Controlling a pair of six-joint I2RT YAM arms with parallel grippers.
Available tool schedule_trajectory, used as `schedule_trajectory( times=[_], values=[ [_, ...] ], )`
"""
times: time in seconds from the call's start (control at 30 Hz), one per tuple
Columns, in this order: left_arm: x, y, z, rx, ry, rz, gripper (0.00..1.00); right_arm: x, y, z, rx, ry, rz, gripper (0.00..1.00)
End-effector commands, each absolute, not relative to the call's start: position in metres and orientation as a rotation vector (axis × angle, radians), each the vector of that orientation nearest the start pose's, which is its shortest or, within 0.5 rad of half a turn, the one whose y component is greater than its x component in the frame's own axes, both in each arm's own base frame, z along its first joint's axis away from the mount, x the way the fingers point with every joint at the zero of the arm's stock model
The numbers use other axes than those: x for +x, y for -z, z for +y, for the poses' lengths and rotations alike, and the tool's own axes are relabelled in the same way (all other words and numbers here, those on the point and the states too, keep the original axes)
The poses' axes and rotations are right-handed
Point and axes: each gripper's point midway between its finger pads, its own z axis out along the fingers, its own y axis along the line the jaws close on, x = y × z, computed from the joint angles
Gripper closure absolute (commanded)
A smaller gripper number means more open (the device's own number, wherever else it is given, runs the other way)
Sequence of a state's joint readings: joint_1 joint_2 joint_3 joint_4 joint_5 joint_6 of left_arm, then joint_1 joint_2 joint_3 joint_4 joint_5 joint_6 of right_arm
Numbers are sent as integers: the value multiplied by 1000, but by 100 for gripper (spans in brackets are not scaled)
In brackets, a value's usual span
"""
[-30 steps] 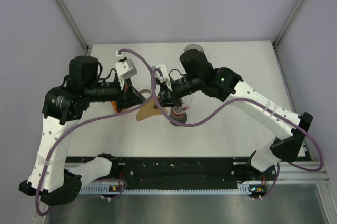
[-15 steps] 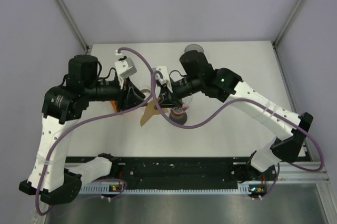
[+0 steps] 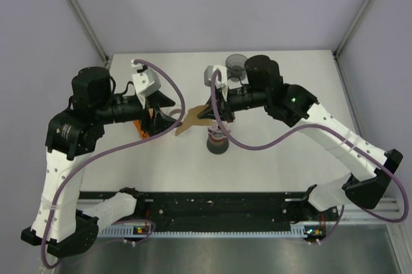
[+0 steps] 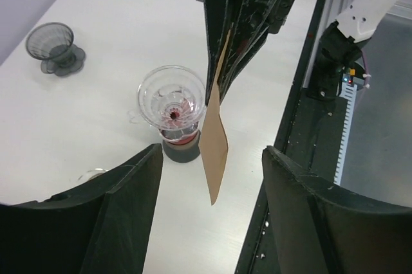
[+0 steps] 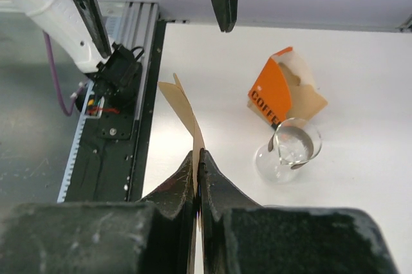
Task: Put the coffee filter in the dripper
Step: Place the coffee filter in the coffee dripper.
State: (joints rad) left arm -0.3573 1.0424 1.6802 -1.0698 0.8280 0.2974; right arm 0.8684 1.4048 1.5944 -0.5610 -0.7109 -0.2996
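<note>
The brown paper coffee filter hangs in the air, pinched at one edge by my right gripper, which is shut on it. In the right wrist view the filter rises from the closed fingertips. A clear glass dripper on a dark, red-banded base stands just right of and below the filter. My left gripper stands open a little to the filter's left, not touching it. In the left wrist view the filter dangles beyond the spread jaws, beside the dripper.
A smoky grey dripper sits at the back of the table. An orange filter box and a glass beaker lie under my left arm. The black rail runs along the near edge.
My left gripper opened, let go of the filter and drew back to the left. The right gripper, still shut on the filter, carried it up and back, uncovering the clear dripper.
</note>
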Motion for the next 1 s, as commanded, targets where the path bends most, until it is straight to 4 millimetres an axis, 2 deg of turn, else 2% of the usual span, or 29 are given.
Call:
schedule_trajectory(
  times=[0.0,0.1,0.2,0.37,0.57,0.77,0.97],
  values=[
    [176,-436,-187,1042,790,1530,28,173,-419,360,-1353,-1062,1221,100],
    [174,-435,-187,1041,788,1510,23,167,-432,359,-1349,-1088,1190,100],
    [174,-435,-188,1036,794,1494,18,166,-438,359,-1330,-1102,1187,100],
    [170,-438,-190,1054,812,1458,16,171,-437,363,-1295,-1103,1185,100],
    [160,-447,-189,1054,813,1402,15,178,-449,360,-1216,-1081,1189,100],
    [158,-445,-190,1072,802,1358,8,174,-460,359,-1156,-1128,1154,100],
    [158,-448,-192,1068,817,1351,9,174,-472,360,-1095,-1164,1123,100]
  ],
)
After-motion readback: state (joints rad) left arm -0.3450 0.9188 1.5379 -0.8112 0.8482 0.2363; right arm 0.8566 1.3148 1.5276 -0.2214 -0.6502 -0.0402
